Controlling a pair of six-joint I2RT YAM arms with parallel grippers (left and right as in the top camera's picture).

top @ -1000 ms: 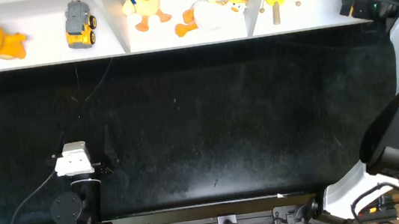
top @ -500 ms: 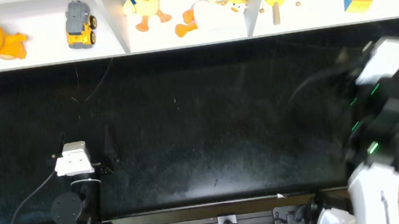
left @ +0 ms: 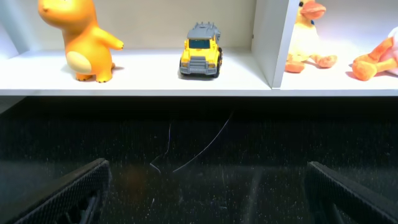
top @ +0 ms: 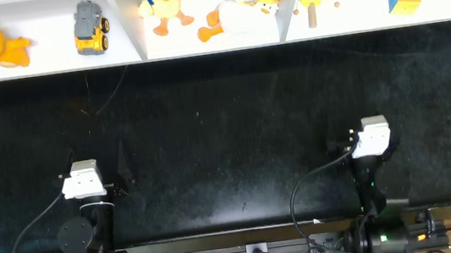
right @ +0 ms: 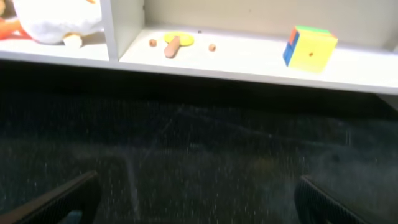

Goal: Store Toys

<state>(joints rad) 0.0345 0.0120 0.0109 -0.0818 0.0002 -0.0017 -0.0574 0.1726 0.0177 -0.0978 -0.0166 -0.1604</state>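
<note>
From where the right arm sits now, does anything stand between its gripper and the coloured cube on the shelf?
Nothing visible does. Only open black mat lies between the right gripper and the coloured cube. The cube stands on the white shelf, apart from the yellow paddle toy in the same compartment.

Work surface: black mat (top: 226, 135), smooth, faintly glossy, flecked with pale specks and fine scratches. Shelf (left: 143, 74) ahead of the left gripper (left: 208, 202): smooth white board, low sheen. On it: orange figure (left: 84, 37), glossy moulded plastic; toy truck (left: 200, 53), yellow and grey plastic; duck (left: 308, 31), soft plush cloth. Ahead of the right gripper (right: 196, 199): cube (right: 309, 48), smooth plastic; paddle (right: 174, 42), seemingly wood.
</note>
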